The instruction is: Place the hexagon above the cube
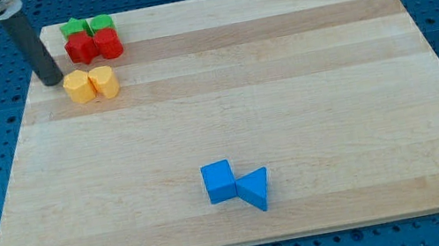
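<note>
A yellow hexagon (78, 87) lies near the board's top left, touching a second yellow block (105, 81) on its right. A blue cube (219, 181) sits low in the middle of the board, touching a blue triangular block (255, 189) on its right. My tip (53, 81) rests on the board just left of the yellow hexagon and slightly above it, very close to it or touching it. The dark rod rises from the tip toward the view's top left.
Two red blocks (80, 48) (108, 43) sit side by side above the yellow pair. A green star-like block (74, 27) and a green round block (101, 23) sit behind them at the board's top edge. The wooden board (285, 85) lies on a blue perforated table.
</note>
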Controlling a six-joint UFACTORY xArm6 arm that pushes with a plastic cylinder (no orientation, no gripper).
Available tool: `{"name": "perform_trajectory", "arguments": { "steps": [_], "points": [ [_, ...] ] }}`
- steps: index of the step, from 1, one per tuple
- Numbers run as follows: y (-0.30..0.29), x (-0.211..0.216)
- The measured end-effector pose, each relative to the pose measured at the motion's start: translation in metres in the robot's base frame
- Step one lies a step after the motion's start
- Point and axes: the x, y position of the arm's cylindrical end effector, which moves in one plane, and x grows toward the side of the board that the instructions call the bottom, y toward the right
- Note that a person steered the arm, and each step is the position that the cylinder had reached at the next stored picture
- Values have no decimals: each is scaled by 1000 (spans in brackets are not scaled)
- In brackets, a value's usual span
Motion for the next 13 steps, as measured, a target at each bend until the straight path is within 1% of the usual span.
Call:
{"name": "perform_trajectory", "arguments": {
  "steps": [2,4,6,7,8,9,10,11,13],
  "points": [
    [41,24],
    [73,68],
    [44,73],
    [36,85],
    [41,107],
    [59,115],
    [61,103],
    [77,99],
    [120,131]
  ]
}}
